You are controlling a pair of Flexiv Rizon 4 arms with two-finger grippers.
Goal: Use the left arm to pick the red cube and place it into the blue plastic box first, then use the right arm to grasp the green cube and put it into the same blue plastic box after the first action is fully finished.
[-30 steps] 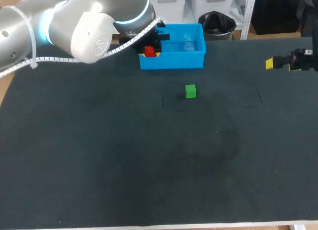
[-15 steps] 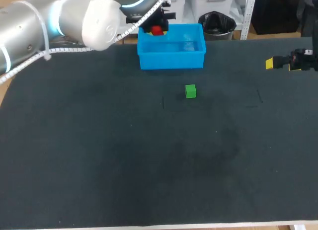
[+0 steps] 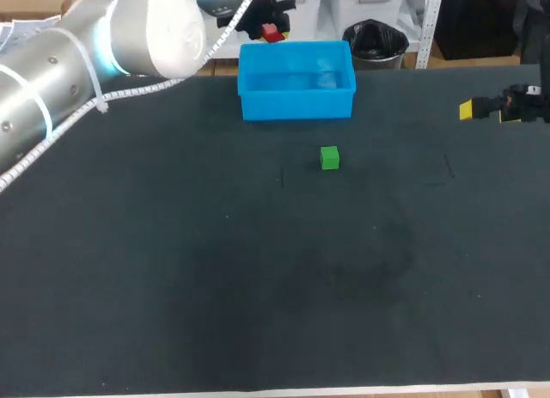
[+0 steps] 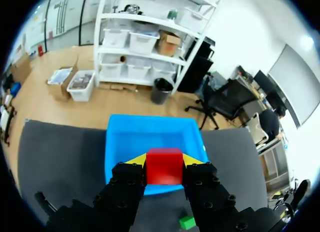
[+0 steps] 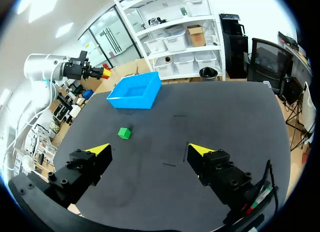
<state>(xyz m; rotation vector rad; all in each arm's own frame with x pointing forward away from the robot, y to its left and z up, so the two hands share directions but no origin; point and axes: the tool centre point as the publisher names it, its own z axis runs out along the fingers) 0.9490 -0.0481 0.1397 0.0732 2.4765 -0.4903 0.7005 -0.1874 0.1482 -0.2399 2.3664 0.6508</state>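
Dark table mat (image 3: 172, 286): the near portion carries no task item. Green cube (image 3: 330, 158): resting flat on the mat around mid-table, on its own, well apart from both grippers and a short way in front of the blue plastic box (image 3: 296, 93). Right gripper (image 5: 150, 149): positioned over the table's right side, level with the stretch between cube and box; fingers spread wide, nothing between them. Right arm (image 3: 524, 101): enters from the right edge. Blue plastic box: standing upright at the far edge of the mat, open side up, with no cube seen inside. Left arm (image 3: 103, 45): enters from the left and extends along the far side. Left gripper (image 4: 164, 159): raised by the box's far left corner, fingers clamped on the red cube (image 4: 164, 166) from two sides. The red cube is held in the air, not in the box; the box lies just ahead of the fingers.
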